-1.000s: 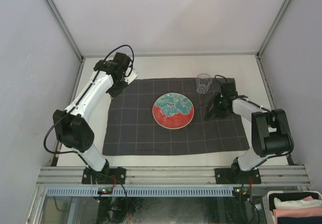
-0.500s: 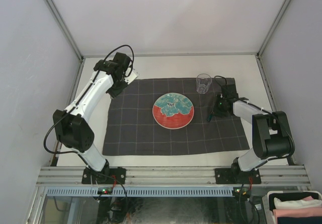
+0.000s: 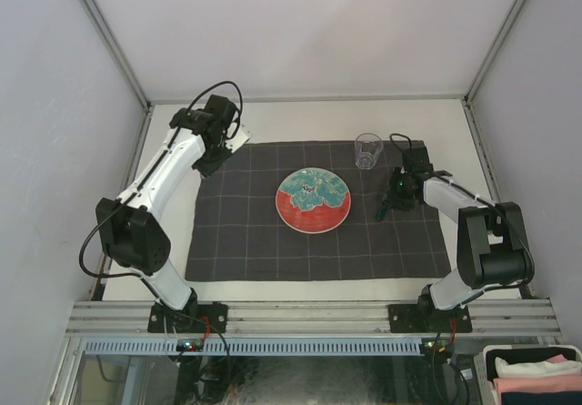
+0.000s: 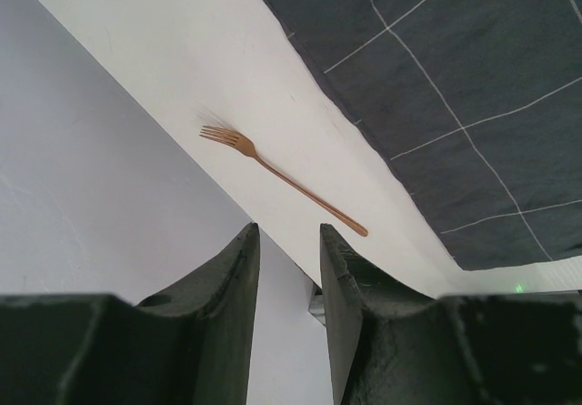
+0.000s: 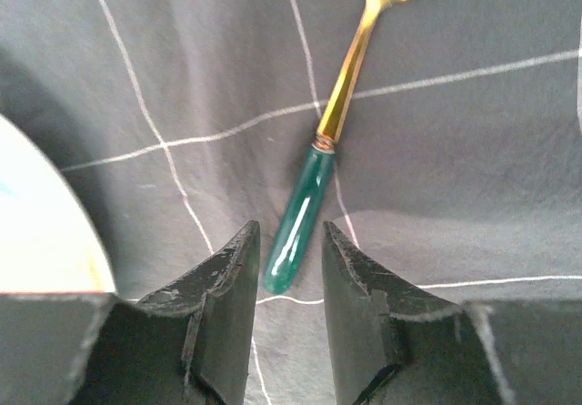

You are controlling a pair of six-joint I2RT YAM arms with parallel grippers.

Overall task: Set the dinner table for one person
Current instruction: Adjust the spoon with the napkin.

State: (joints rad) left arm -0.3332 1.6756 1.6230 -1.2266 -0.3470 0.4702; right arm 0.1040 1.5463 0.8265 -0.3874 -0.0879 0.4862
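Dinner table (image 3: pixel 300 118) lies flat beneath both grippers, rigid and fixed, with things on it to grasp. Spoon (image 5: pixel 335 114) looks light, stiff and slick, and is best pinched across its green handle. The handle's end lies untouched between the slightly spread jaws of the right gripper (image 5: pixel 289 232). Left gripper (image 4: pixel 286 241) is narrowly parted and empty. Since a second ago the right arm has shifted slightly outward, and the spoon with it.

My right gripper (image 5: pixel 288 234) hangs over the spoon (image 5: pixel 344 96), and the green handle end lies in the gap between my fingers with room on either side. The plate (image 5: pixel 36 227) blocks the way to the left, and the glass (image 3: pixel 367 150) stands near, at the cloth's (image 4: pixel 455 77) far edge. On my left side the fork (image 4: pixel 282 179) lies on a narrow bare strip of table (image 4: pixel 182 50) between wall (image 4: pixel 82 205) and cloth, a tight lane.
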